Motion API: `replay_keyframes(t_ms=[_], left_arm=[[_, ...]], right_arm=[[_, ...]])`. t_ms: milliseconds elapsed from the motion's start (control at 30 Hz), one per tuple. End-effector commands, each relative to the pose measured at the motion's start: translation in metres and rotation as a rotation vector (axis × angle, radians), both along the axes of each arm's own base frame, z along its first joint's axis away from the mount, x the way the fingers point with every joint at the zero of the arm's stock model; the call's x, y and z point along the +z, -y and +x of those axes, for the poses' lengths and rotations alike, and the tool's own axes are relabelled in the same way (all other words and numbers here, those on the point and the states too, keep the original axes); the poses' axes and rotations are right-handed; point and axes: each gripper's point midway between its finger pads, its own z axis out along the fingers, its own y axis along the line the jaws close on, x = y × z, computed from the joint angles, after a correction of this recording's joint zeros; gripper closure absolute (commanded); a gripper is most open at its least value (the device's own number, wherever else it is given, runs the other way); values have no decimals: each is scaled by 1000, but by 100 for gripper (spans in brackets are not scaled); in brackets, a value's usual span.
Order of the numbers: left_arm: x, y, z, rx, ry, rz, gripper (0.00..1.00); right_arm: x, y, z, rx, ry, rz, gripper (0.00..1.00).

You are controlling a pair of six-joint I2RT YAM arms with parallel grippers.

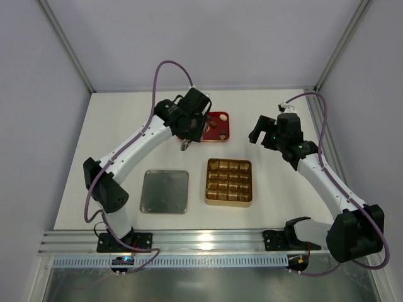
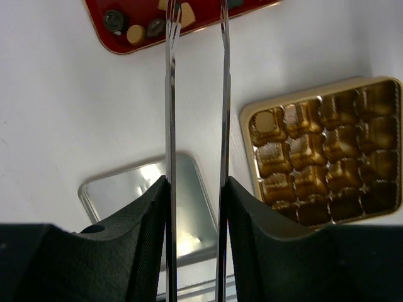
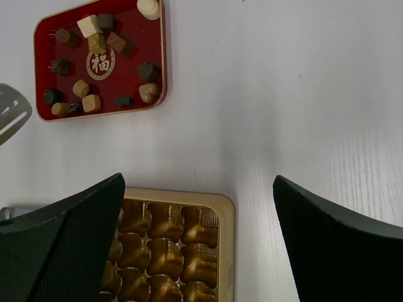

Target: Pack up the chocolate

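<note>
Robot lab cell, white table (image 1: 264,126), plain grey walls, aluminium frame rail (image 1: 208,239)
</note>
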Motion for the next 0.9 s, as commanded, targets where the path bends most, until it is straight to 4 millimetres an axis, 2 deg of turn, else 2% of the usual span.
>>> replay_keyframes(t_ms=[0,67,367,667,867], left_arm=[[-11,-10,38,35,29,45,60],[-25,-14,54,47,5,56,60],[-51,-17,86,38,-33,77,61],[-66,-11,93,18,-65,90,62],[-72,-15,93,26,-74,118,62]], right_arm=[[21,-4,9,23,50,6,0],[22,-3,9,21,52,4,0],[22,-3,4,24,49,3,0],[22,-2,0,23,50,4,0],[20,-2,-1,24,49,4,0]])
